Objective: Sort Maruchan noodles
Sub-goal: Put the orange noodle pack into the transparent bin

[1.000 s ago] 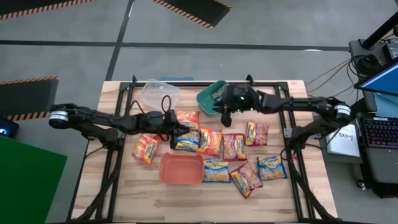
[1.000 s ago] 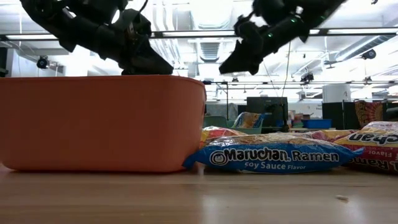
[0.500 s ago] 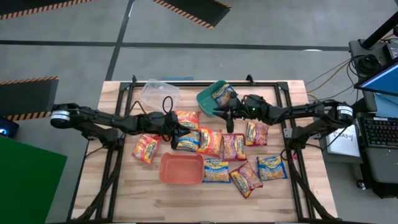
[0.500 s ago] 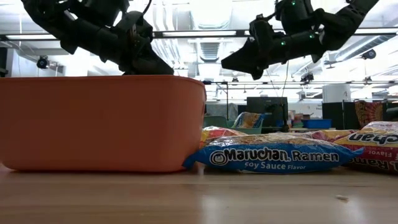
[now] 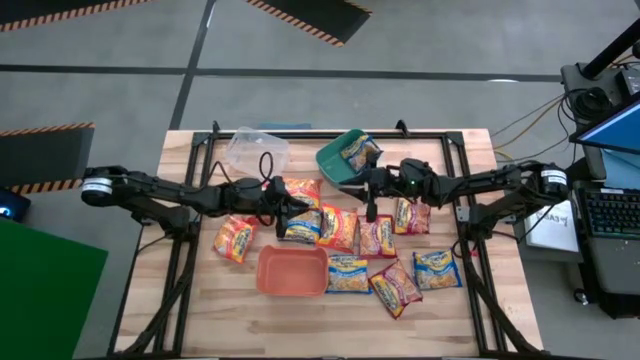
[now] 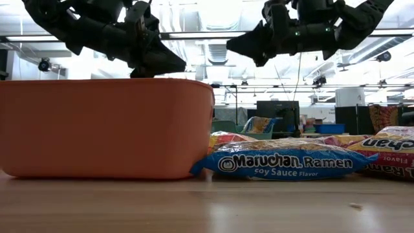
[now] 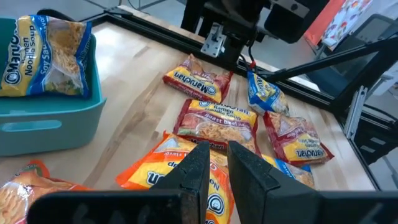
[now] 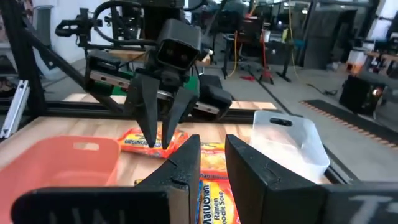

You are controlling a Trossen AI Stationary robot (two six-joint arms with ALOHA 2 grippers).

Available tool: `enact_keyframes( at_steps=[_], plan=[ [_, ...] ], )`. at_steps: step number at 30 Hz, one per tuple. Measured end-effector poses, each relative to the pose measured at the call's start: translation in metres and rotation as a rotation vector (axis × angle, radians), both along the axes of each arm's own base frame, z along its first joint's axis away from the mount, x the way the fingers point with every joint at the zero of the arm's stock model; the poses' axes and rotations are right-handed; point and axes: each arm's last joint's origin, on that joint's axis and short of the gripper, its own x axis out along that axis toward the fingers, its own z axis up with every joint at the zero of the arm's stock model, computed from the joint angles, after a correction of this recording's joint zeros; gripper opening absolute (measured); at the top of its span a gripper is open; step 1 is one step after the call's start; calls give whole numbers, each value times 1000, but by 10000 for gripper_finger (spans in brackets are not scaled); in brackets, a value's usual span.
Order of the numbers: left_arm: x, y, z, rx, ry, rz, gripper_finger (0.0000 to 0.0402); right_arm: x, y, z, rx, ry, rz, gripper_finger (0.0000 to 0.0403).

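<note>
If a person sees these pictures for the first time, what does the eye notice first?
First, the bright ramen packets scattered over the middle of the wooden table, with one packet already lying in the teal tub at the far edge. Next, the two dark arms meeting over the pile: the left pincer above an orange packet, the right pincer just in front of the teal tub. An empty orange tub sits nearer the front.

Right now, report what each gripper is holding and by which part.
Nothing is held: the left gripper hovers empty over an orange packet, and the right gripper hangs empty near the teal tub.
</note>
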Motion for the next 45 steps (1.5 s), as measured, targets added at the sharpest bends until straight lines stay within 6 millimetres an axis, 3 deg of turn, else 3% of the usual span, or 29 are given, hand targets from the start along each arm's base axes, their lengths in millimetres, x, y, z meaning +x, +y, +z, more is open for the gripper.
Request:
enact_keyframes(
  at_steps=[6, 11, 16, 19, 26, 34, 38, 45],
  plan=[
    [0, 0, 0, 0, 0, 0, 40, -1, 11, 1, -55, -40, 99, 63],
    [0, 0, 0, 1, 1, 0, 40, -14, 16, 1, -79, -81, 107, 59],
    [0, 0, 0, 5, 2, -1, 40, -30, 16, -1, 23, -75, 25, 59],
    [0, 0, 0, 25, 2, -3, 40, -34, 14, -5, 86, -18, -59, 59],
    [0, 1, 1, 90, -2, -20, 40, -29, 14, -9, 213, 115, -75, 58],
    [3, 9, 9, 169, -12, 0, 40, -27, 14, -13, 351, 412, -123, 58],
    [7, 10, 18, 222, -8, -15, 40, -30, 16, -15, 306, 501, -118, 59],
    [13, 10, 31, 260, 102, -44, 40, -32, 16, -1, 107, 383, -64, 59]
  ],
)
